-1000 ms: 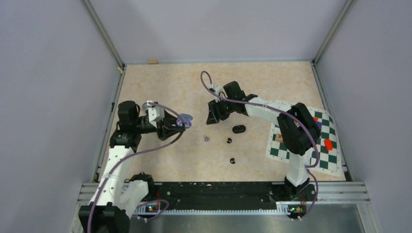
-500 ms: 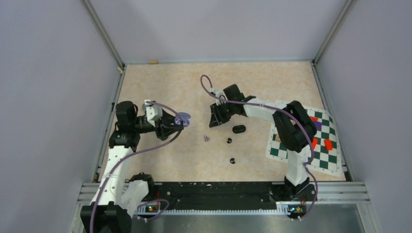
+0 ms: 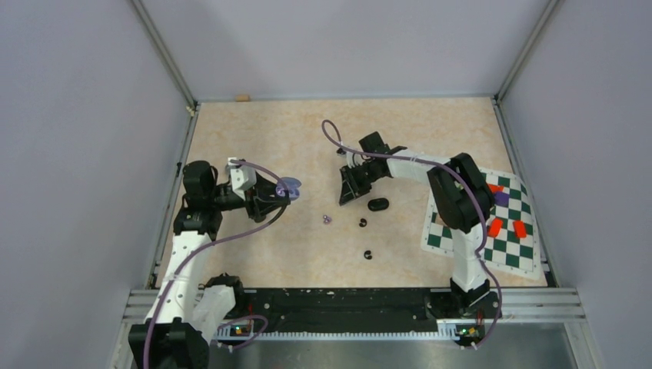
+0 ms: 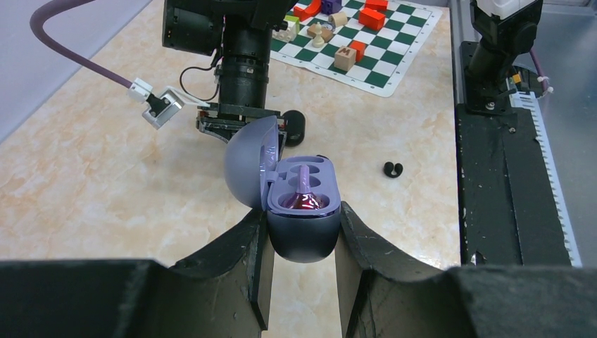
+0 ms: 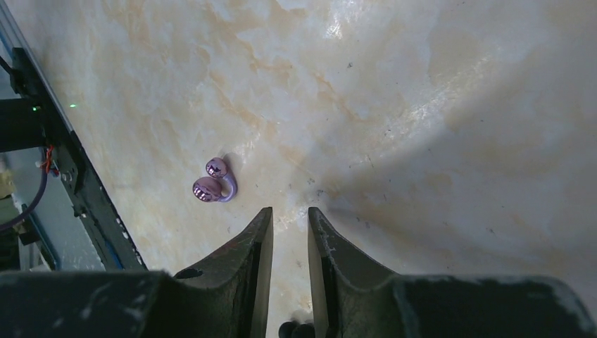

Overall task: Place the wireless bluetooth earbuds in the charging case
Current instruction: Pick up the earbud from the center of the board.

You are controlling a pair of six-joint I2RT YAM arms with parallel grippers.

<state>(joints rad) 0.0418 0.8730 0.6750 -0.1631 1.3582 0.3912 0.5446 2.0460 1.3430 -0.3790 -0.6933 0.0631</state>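
Now, left fingers: clamped on the open purple case, lid tipped back, held up off the table.
Inside the case: one purple earbud already seated, and the rest of the tray looks bare.
Right fingers: only a narrow gap apart with nothing between them, drawn in from a much wider spread a second ago.
Right wrist: it has turned a little, and the tips point down at bare table.
Loose purple earbud: on the table just left of the right fingertips and slightly ahead, untouched.
Black earbuds: two on the table near the right fingers, with the black case just beside them.
Meaning: the fingers are narrowing beside the earbud, not around it. That looks like lining up for a pinch, with the pickup not yet made.
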